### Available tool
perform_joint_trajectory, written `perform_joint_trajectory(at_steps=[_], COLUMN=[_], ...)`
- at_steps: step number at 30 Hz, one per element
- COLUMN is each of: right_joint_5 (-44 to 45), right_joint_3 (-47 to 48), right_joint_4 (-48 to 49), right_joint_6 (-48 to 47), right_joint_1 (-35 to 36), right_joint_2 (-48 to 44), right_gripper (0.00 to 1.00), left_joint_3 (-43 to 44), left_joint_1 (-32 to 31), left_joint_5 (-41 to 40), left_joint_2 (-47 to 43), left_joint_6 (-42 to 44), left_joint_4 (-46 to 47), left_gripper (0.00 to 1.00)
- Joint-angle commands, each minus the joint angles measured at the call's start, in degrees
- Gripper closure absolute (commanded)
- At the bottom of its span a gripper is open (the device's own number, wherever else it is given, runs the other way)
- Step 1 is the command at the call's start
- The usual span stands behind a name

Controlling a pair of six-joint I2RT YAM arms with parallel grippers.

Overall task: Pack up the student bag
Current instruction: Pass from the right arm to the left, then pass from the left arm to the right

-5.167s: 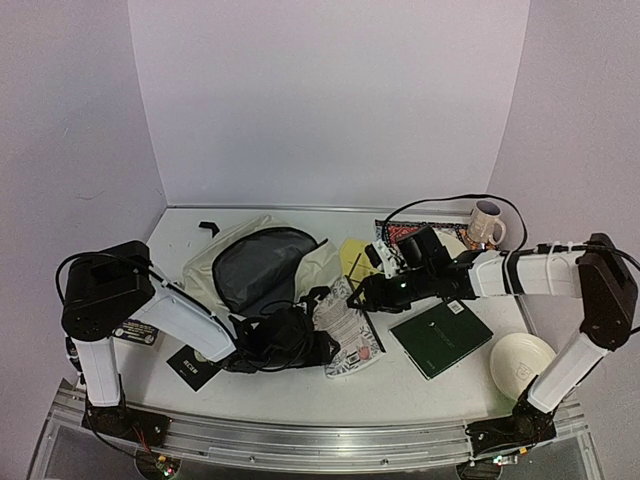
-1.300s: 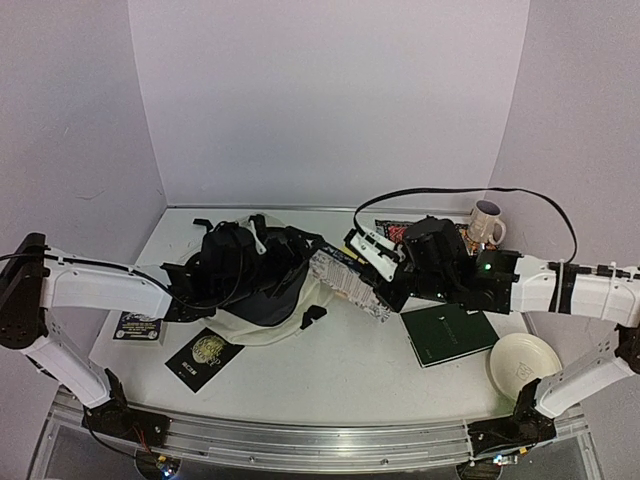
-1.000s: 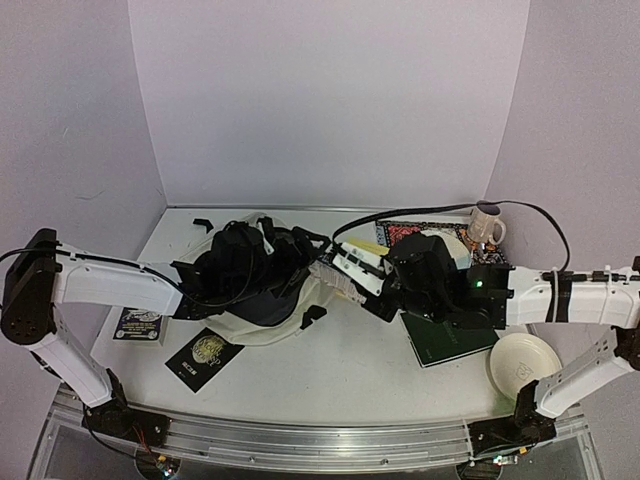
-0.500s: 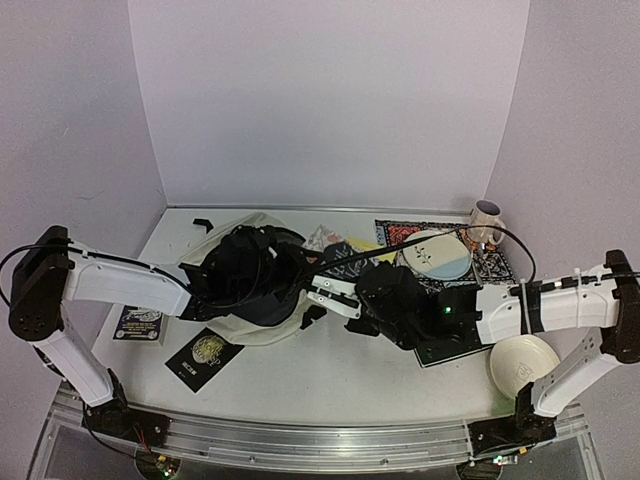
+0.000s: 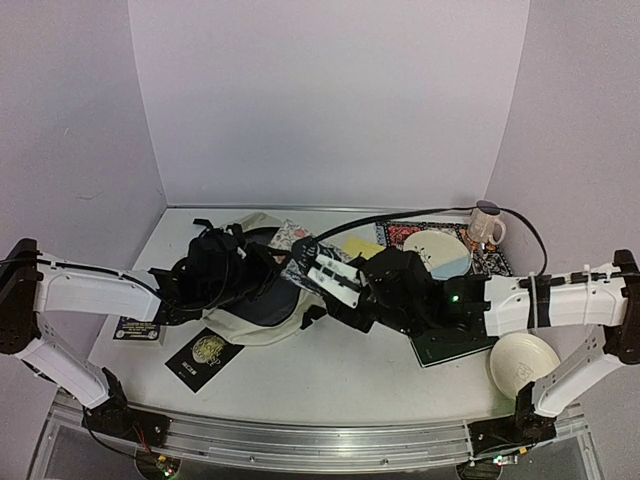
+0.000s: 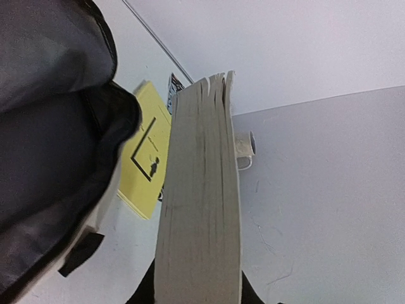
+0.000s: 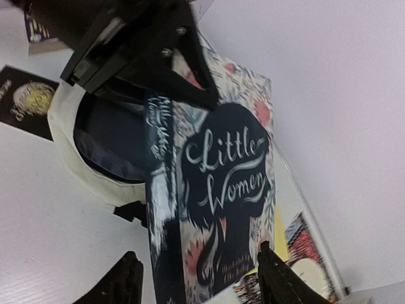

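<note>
On the counter (image 5: 330,385), left of centre, the cream student bag (image 5: 255,328) lies open. The Little Women paperback (image 7: 221,183) hangs tilted at its mouth, clamped in the left tool. The right tool's fingers are open. This seems to be the loading step; next, slide it inside.

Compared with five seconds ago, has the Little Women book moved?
Yes. The book lay flat close to the green notebook; now it is farther left of it, lifted in the left hand at the student bag opening.
</note>
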Motion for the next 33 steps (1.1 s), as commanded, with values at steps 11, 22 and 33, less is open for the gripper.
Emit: perform_joint_trajectory(at_steps=[11,22,33], right_joint_5=[-41.34,-51.93,-60.11], right_joint_3=[0.79,-6.26,-10.27], right_joint_4=[1.90,15.19,31.19], right_joint_6=[46.73,68.90,78.53], right_joint_1=[-22.17,-27.86,-29.34], right_joint_2=[-8.64,-3.24,1.05], right_gripper=[0.02,0.02,0.02], left_joint_3=[-11.80,-14.48,-13.34], left_joint_1=[2.92,2.92,2.92], left_joint_5=[3.25,8.15,10.19], left_joint_2=[-9.75,-8.01,-5.71], left_joint_6=[4.01,4.42,5.45], left_joint_4=[23.95,39.07,46.25], left_gripper=[1.00,1.00,1.00])
